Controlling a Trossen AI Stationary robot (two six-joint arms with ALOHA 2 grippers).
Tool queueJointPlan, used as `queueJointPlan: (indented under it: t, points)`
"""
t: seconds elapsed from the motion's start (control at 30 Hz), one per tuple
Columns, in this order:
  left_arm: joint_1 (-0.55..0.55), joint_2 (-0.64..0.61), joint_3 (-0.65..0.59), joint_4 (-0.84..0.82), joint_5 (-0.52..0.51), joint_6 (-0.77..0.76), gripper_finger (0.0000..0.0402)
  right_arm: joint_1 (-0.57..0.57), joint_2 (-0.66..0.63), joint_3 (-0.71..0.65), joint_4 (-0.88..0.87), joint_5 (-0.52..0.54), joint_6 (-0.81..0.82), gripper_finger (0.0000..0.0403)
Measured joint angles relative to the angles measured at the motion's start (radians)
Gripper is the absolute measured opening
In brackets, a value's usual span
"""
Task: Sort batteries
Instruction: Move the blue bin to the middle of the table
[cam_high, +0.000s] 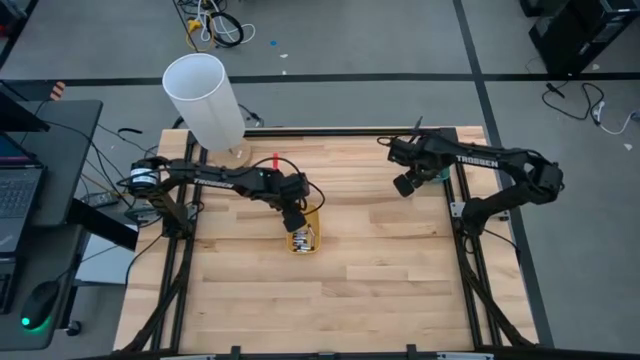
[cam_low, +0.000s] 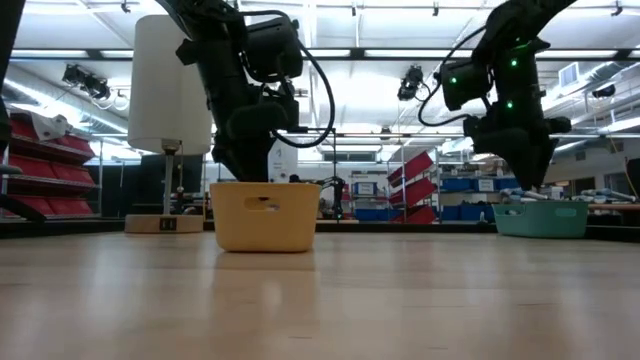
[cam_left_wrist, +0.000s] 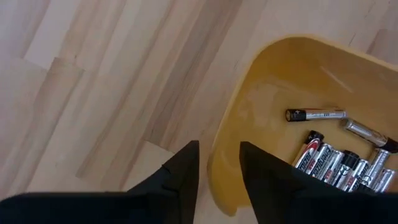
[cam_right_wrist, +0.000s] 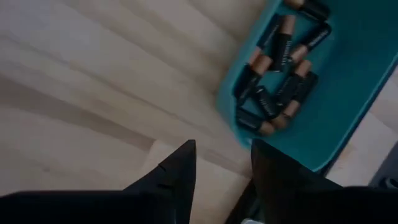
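Wooden surface (cam_high: 380, 280) carries silvery batteries (cam_left_wrist: 339, 163) in the yellow tray (cam_high: 306, 237) near centre and dark ones (cam_right_wrist: 280, 68) in the teal tray (cam_right_wrist: 348, 118) toward 2 o'clock; both empty hands, left hand (cam_left_wrist: 217, 171) and right hand (cam_right_wrist: 222, 171), hover with fingers apart, and these small, stiff, slippery cells likely want a mid-barrel pinch.

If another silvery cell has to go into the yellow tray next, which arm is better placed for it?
The left. Its hand hangs right over the yellow tray, fingers slightly apart and empty, with the silvery batteries just below. The right hand is across the table at the teal tray of dark batteries.
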Motion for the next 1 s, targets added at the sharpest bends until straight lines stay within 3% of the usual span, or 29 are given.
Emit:
queueJointPlan:
  t: [0.27, 0.5, 0.63, 0.83, 1.0]
  points:
    - [0.028, -0.001, 0.041, -0.003, 0.019, 0.027, 0.0133, -0.085, 0.074, 0.0, 0.048, -0.062, -0.136, 0.0105]
    - [0.05, -0.001, 0.105, -0.006, 0.02, 0.038, 0.0133, -0.115, 0.137, 0.0, 0.045, -0.071, -0.16, 0.0052]
    - [0.052, -0.001, 0.131, -0.033, 0.02, 0.063, 0.0133, -0.11, 0.134, 0.0, 0.041, -0.178, -0.166, 0.0016]
    - [0.052, -0.002, 0.142, -0.039, 0.022, 0.067, 0.0133, -0.018, 0.074, 0.0, 0.05, -0.289, -0.097, 0.0012]
    - [0.052, -0.002, 0.142, -0.038, 0.022, 0.101, 0.0133, 0.125, 0.057, 0.0, 0.064, -0.375, 0.023, 0.0014]
